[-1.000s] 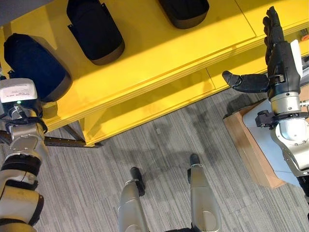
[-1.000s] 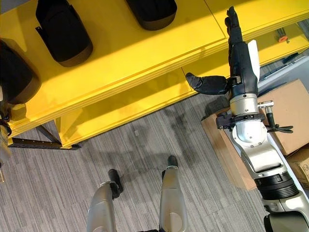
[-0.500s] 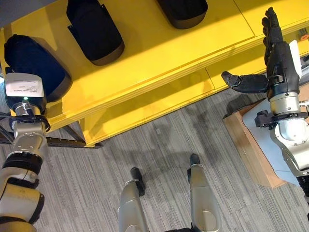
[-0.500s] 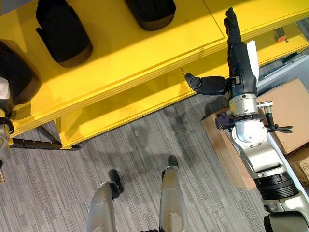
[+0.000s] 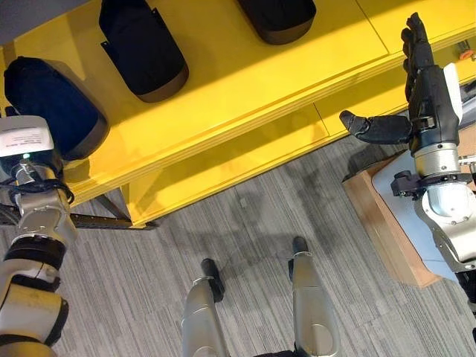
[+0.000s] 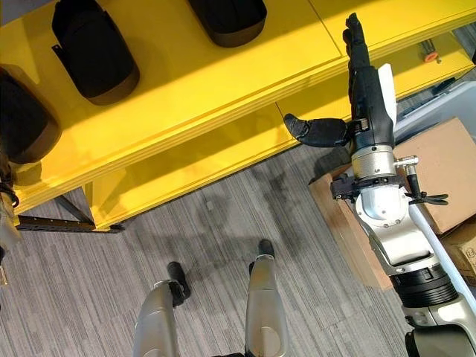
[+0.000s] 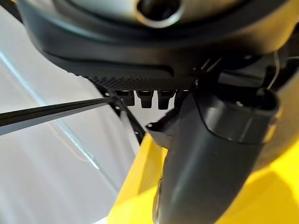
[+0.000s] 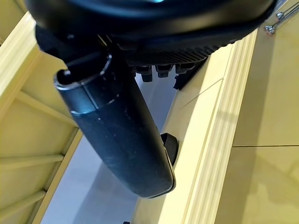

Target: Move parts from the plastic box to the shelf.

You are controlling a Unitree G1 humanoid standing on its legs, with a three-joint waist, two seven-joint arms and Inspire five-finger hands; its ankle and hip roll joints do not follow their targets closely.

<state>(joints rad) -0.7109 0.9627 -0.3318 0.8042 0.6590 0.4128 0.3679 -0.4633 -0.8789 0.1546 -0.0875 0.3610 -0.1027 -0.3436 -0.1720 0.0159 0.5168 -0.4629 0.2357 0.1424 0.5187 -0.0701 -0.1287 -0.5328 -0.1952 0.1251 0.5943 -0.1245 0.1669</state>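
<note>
Yellow shelf (image 5: 245, 82) above grey carpet | three dark parts (image 5: 143, 46) lay on top, long axes running away from me | my right hand (image 5: 424, 89) stood empty, fingers straight, at its front edge, nearest | left hand's fingers: cannot tell.

Open shelf room at the right, dark parts crowding the left.

The yellow shelf (image 5: 245, 82) has a wide bare stretch of top board between the middle black part (image 5: 143, 46) and its right end, where the right hand (image 5: 425, 89) stands flat at the front edge, fingers (image 5: 413, 41) straight and thumb out sideways. Three black parts block the back and left: one at the far left (image 5: 52, 100) (just above the left arm's wrist), one beside it, one at the top edge (image 5: 279, 15). The lower shelf board (image 5: 245, 152) is bare but for a small orange-and-grey object at the right. A cardboard box (image 6: 439, 175) stands on the floor just right of the right arm.
</note>
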